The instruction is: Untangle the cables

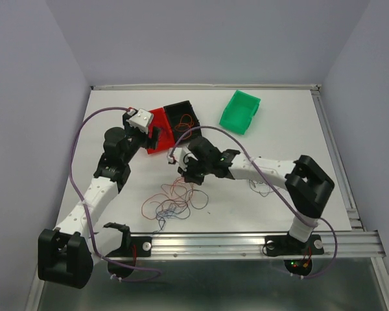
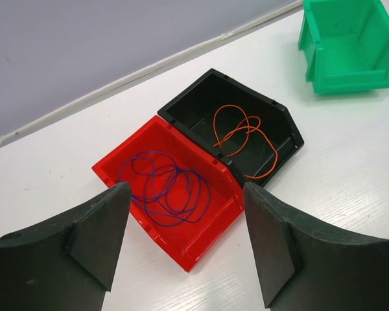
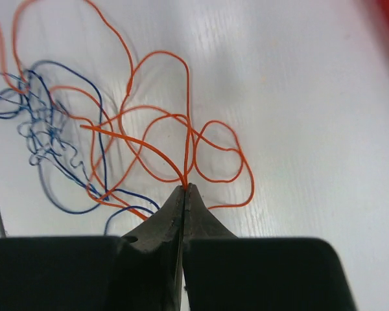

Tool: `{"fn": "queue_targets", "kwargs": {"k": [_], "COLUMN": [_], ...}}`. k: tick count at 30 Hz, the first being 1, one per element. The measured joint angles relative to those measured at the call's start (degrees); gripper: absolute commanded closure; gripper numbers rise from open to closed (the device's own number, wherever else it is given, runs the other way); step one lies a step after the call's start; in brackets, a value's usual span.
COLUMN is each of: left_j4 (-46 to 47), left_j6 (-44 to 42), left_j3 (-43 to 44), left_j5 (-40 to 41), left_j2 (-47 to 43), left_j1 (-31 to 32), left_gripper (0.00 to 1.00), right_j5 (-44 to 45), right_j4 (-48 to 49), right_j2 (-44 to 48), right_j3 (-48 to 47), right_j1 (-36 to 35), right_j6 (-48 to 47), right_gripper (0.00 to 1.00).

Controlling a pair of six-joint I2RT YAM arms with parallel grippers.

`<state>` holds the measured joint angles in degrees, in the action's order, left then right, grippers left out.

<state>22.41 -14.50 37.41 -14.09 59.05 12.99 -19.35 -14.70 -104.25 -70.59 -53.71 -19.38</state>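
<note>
Pinching orange cable (image 3: pixel 185 129), right gripper (image 3: pixel 184 188) seemingly near bin (image 1: pixel 159 148)

Glossy plastic red bin (image 2: pixel 211 245), black bin (image 2: pixel 189 107), green bin (image 2: pixel 350 81), smooth white desk (image 2: pixel 350 175) with faint grain, thin smooth-coated cables (image 1: pixel 175 202), matt black left pincer fingers (image 2: pixel 97 236), brushed metal rail (image 1: pixel 246 243) along lower frame

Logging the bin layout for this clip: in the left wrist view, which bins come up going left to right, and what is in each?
red bin with blue wire → black bin with orange wire → green bin, no wire visible in it.
</note>
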Motion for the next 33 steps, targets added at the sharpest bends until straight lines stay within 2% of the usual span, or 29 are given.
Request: {"fn": "queue_targets", "kwargs": {"k": [8,20,26,33], "left_j4": [0.0,0.3,1.1,1.3], "left_j6": [0.0,-0.3,-0.9,-2.6], "left_j3": [0.0,-0.3,-1.9,-3.3], "left_j5": [-0.3,-9.8,-14.6,-27.9], "left_j2": [0.0,-4.4,-7.2,-8.1], "left_j1": [0.0,-0.3,-0.4,-0.3], "left_gripper": [0.20,0.19,0.19,0.18], "right_j5": [1.7,6.9,9.0,14.3], "right_j4": [11.9,40.3,52.9,59.6], "right_j2": [22.5,45.1,47.8,44.5], "right_j3": [10.4,22.6,25.7,26.1], "right_j1": [0.0,0.0,0.0,0.0], "right_j6": [4.1,18.5,23.2,24.9], "right_gripper": [0.99,1.00,1.00,0.99]}}
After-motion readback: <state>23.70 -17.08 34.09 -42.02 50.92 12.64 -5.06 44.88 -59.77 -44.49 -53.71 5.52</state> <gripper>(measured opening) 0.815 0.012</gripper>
